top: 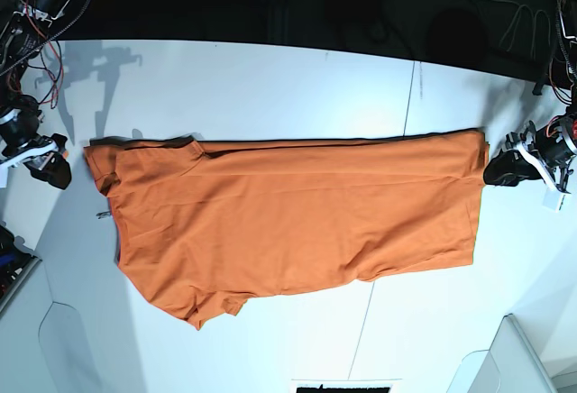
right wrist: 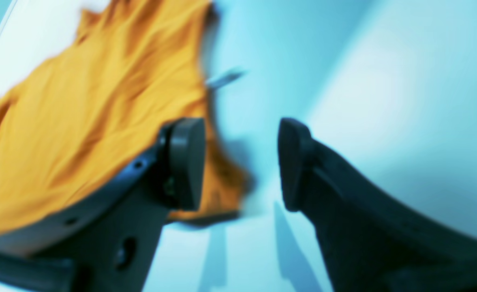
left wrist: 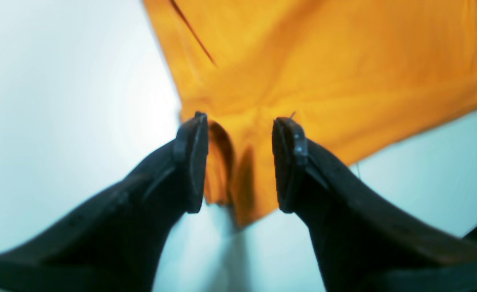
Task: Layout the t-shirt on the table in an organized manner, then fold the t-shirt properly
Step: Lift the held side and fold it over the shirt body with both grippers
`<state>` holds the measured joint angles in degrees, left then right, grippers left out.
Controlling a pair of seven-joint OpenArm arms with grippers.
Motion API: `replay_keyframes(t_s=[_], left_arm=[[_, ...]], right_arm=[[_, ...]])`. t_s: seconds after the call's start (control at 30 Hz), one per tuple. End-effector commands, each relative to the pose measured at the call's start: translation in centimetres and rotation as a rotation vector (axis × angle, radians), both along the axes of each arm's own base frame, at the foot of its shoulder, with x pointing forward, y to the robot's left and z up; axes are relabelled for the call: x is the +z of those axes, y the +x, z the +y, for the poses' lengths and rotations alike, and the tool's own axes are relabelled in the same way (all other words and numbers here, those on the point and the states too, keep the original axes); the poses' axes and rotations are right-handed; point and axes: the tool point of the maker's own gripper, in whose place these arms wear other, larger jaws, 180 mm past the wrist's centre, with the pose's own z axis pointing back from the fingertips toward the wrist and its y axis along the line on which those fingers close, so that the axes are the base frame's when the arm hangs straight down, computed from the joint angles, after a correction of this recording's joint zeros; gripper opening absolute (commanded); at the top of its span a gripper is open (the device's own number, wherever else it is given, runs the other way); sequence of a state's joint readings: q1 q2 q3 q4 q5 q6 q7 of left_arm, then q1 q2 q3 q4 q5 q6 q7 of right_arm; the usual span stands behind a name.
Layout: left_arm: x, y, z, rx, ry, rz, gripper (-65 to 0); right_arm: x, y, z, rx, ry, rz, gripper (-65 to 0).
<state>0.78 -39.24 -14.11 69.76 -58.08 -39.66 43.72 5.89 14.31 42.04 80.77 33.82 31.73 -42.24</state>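
Base view, left to right. The right pincer [top: 50, 166] sits at the far left edge of the white counter [top: 270, 77], just beside the collar end of the t-shirt [top: 297, 217] and apart from the cloth. The orange shirt lies spread lengthwise across the middle of the counter, folded along its far edge, with a sleeve pointing toward the near-left corner. A thin dark seam line [top: 416, 86] crosses the counter near the shirt's right end. The left pincer [top: 507, 169] is above the shirt's far-right corner at the hem end.

Right wrist view: the right pincer [right wrist: 242, 164] stands wide, nothing between its fingers; the blurred t-shirt [right wrist: 80, 121] lies to its left on the counter [right wrist: 384, 101], one corner of cloth reaching just under the left finger [right wrist: 187, 162].

Left wrist view: the left pincer [left wrist: 240, 162] is parted, and a bunched corner of the t-shirt [left wrist: 323, 61] lies on the counter below, seen through the gap; neither finger [left wrist: 291, 162] visibly presses the cloth. The counter [left wrist: 68, 101] lies below.
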Motion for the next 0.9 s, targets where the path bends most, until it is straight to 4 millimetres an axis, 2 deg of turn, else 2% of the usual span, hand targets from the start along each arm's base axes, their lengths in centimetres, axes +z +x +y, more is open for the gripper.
replay_keyframes(t_s=[0.0,0.07,0.13,0.33,0.43,0.6,0.63,0.67,0.73,0.77,0.87], left_arm=[[2.0,1.0,0.7,0.001,0.006,-0.056,-35.3],[1.8,1.0,0.5,0.005,-0.001,-0.061,-27.8],[1.4,1.0,0.3,0.012,-0.005,-0.061,-22.2],[-1.5,0.5,-0.4,0.040,-0.009,-0.032,-21.9],[-3.4,-0.1,-0.6,0.024,0.035,-0.002,-21.9],[-4.9,-0.3,-1.6,-0.028,0.095,0.002,-22.1],[-4.9,-0.2,-1.8,-0.035,0.097,-0.004,-24.0],[-5.0,-0.1,-1.9,-0.039,0.105,-0.008,-29.8],[-5.1,0.1,-2.0,-0.048,0.122,-0.004,-52.5],[-5.1,0.0,-1.9,-0.050,0.127,-0.001,-63.6],[-4.9,0.0,-1.7,-0.059,0.138,0.014,-65.0]], right_arm=[[2.1,0.8,-1.2,-0.025,-0.012,-0.067,-35.7],[1.5,0.3,-1.6,-0.043,-0.001,-0.053,-35.7],[0.2,0.1,-1.2,-0.038,0.023,-0.023,-35.7],[-3.8,0.4,2.1,0.028,0.108,0.057,-35.7],[-4.4,0.8,4.6,0.091,0.120,0.072,-35.7],[-4.9,1.6,8.5,0.164,0.150,0.077,-36.2],[-4.9,1.8,9.1,0.172,0.158,0.076,-38.3],[-5.0,2.0,9.6,0.176,0.160,0.076,-43.2],[-5.2,2.0,10.2,0.185,0.164,0.086,-60.2],[-5.1,2.1,10.4,0.185,0.168,0.081,-65.0],[-5.0,1.9,10.1,0.184,0.169,0.091,-65.0]])
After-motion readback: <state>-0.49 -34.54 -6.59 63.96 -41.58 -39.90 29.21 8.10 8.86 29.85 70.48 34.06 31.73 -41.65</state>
